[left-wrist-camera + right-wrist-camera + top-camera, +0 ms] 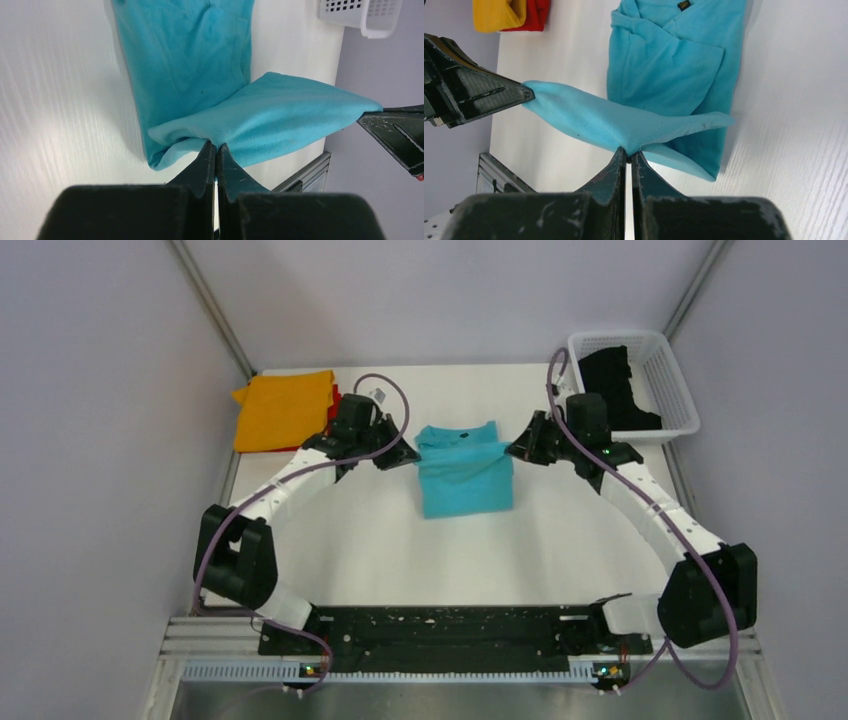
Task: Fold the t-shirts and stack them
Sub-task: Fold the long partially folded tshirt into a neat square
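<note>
The turquoise-blue t-shirt (463, 472) lies part-folded at the table's middle. My left gripper (409, 456) is shut on its left corner (200, 132), and my right gripper (516, 450) is shut on its right corner (644, 131). Between them a lifted edge of the shirt hangs taut above the rest of the cloth. The orange t-shirt (283, 410) lies folded at the back left, on top of the red t-shirt (333, 400), of which only an edge shows. The black t-shirt (612, 385) lies crumpled in the basket.
A white mesh basket (668, 380) stands at the back right corner. Grey walls close in left and right. A metal rail (450, 670) runs along the near edge by the arm bases.
</note>
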Controlling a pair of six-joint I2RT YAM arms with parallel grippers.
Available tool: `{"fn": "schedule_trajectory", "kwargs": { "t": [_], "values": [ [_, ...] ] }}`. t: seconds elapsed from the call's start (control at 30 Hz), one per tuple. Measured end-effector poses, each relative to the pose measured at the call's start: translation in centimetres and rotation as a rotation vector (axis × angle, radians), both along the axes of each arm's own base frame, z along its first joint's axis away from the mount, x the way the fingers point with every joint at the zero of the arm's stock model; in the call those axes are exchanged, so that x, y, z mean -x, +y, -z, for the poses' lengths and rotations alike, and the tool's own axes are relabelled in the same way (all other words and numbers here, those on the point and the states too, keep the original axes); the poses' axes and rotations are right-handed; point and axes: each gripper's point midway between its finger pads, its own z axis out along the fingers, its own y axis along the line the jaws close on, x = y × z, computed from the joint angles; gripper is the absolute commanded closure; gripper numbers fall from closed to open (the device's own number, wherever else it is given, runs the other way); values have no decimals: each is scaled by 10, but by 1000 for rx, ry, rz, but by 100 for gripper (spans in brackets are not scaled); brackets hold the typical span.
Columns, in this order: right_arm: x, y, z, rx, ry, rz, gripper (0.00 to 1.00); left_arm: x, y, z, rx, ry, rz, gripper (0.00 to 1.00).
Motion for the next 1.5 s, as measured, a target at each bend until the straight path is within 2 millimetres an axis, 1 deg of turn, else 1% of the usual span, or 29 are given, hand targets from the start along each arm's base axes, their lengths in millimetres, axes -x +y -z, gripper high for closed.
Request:
{"fn": "schedule_trajectory", "kwargs": {
  "t": [0.13,0.23,0.37,0.5,0.53,0.6,0.7,0.73,0.8,0.83,0.87,0.9,0.93,0.97,1.0,1.03,1.07,1.1,1.13,1.17,1.23,1.3,1.43,1.5],
  "values": [
    [-21,5,0,-27,-1,-10,100,-19,5,1,5,14,4,100],
    [-32,8,8,-42,17,-11,100,-33,8,4,1,18,8,100],
    [-47,7,25,-46,50,7,100,-54,9,12,-21,24,5,100],
    [-72,8,45,-48,74,28,100,-71,9,27,-46,38,-11,100],
    [-74,8,46,-49,74,28,100,-74,10,31,-55,44,-15,100],
    [-84,9,55,-47,86,34,100,-84,11,40,-74,52,-28,100],
    [-101,10,68,-48,93,49,100,-103,12,50,-102,50,-54,100],
    [-107,10,73,-49,100,58,100,-111,13,54,-111,48,-63,95],
    [-119,9,82,-42,100,78,99,-125,13,60,-118,46,-75,74],
    [-126,8,85,-38,96,92,89,-134,13,62,-119,43,-83,61],
    [-134,7,89,-32,85,109,71,-142,13,65,-125,38,-87,43],
    [-140,6,92,-30,78,124,57,-148,13,68,-133,33,-91,30],
    [-146,5,95,-27,73,137,54,-156,14,70,-136,33,-105,15],
    [-155,5,96,-28,62,152,49,-162,15,72,-144,29,-109,6],
    [-163,4,99,-24,55,161,43,-168,16,74,-150,26,-116,2],
    [-171,4,100,-23,47,170,36,-175,17,74,-154,22,-128,1],
    [-181,3,101,-19,36,181,28,-178,19,72,-159,13,-132,1],
    [-186,3,101,-21,33,191,23,-179,20,71,-164,10,-136,1],
    [-190,1,101,-15,27,201,9,-181,21,68,-165,3,-139,1],
    [-191,0,100,-13,26,210,2,-182,20,65,-164,-7,-138,1],
    [-193,-2,97,-7,15,226,1,-183,20,59,-165,-28,-129,1],
    [-191,-5,93,-1,8,234,1,-175,20,55,-166,-41,-109,1],
    [-166,-12,79,0,4,237,1,-146,20,52,-172,-42,-41,1],
    [-150,-15,68,0,-8,232,1,-131,21,56,-189,-35,-11,3]
  ]
}}
